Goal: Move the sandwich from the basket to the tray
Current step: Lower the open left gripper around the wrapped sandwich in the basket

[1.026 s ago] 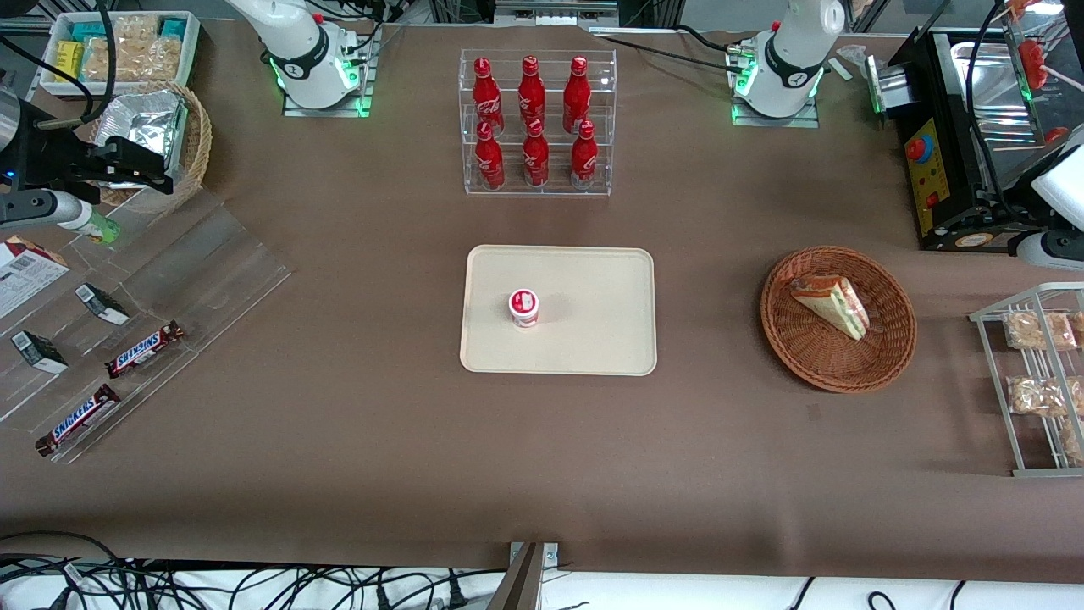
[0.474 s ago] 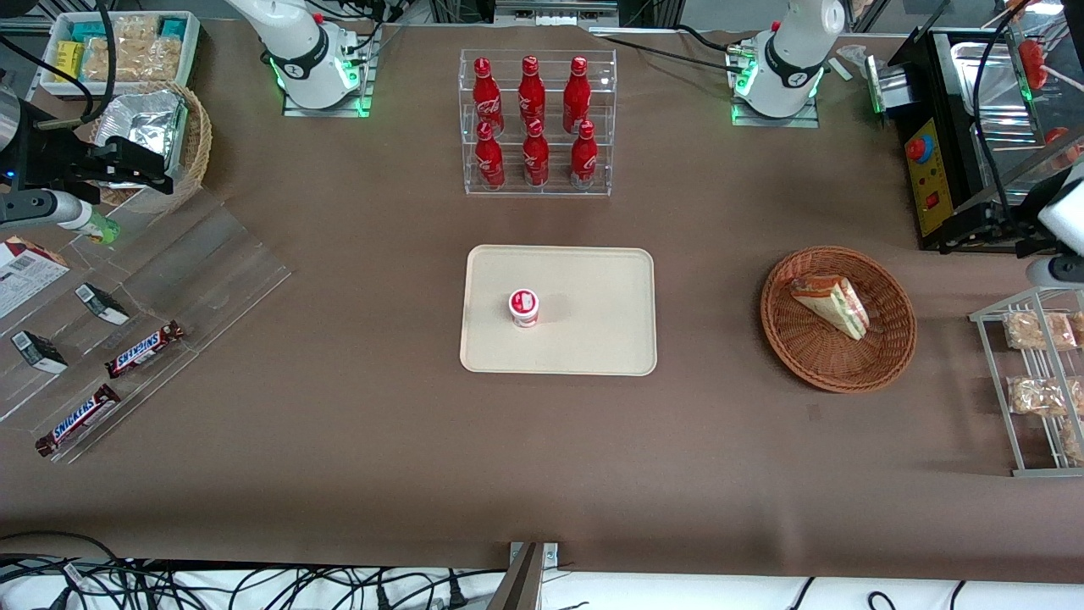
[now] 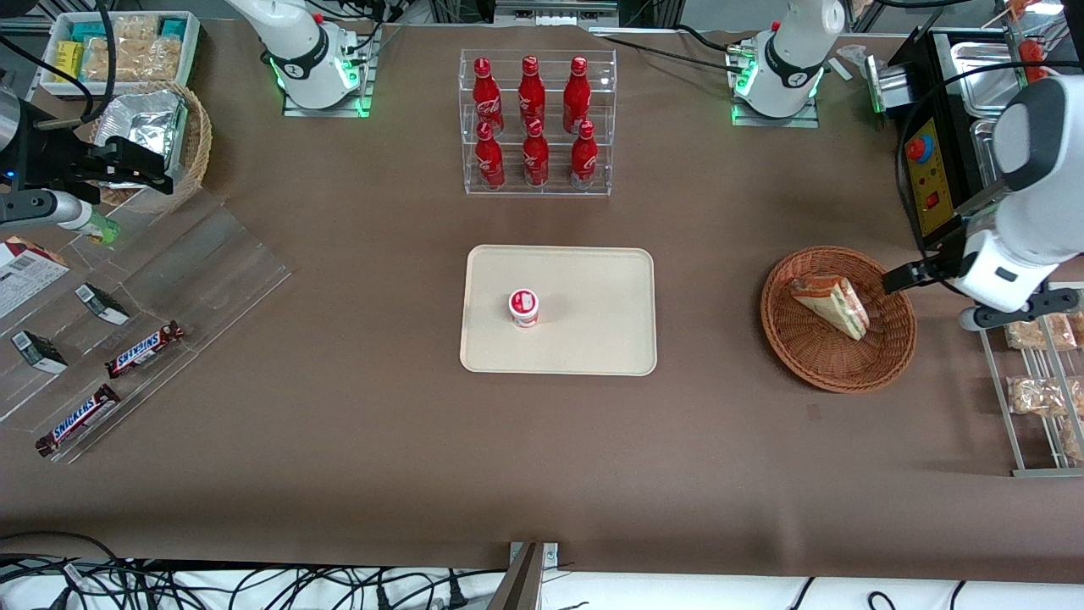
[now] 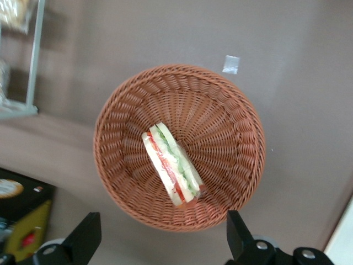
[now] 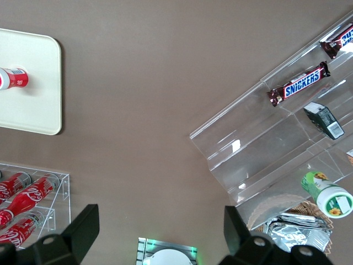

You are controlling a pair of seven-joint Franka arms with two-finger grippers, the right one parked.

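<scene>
The sandwich (image 3: 834,305), a clear-wrapped white-bread wedge with red and green filling, lies in the round reddish-brown wicker basket (image 3: 838,381). In the left wrist view the sandwich (image 4: 172,165) lies on its side near the middle of the basket (image 4: 242,110). The cream tray (image 3: 593,339) lies at the table's middle and also shows in the right wrist view (image 5: 33,105). My left gripper (image 3: 940,284) hangs above the table beside the basket's rim, toward the working arm's end. In the left wrist view the gripper (image 4: 160,243) is open and empty, with nothing between its fingers.
A small red-and-white cup (image 3: 524,307) stands on the tray. A clear rack of red bottles (image 3: 533,123) stands farther from the camera than the tray. A wire rack with snack packets (image 3: 1037,381) and a black machine (image 3: 940,178) flank the basket.
The left arm has swung in from the working arm's edge of the view toward the basket, and its wrist now hangs beside the basket's rim. The sandwich, basket and tray have not moved.
</scene>
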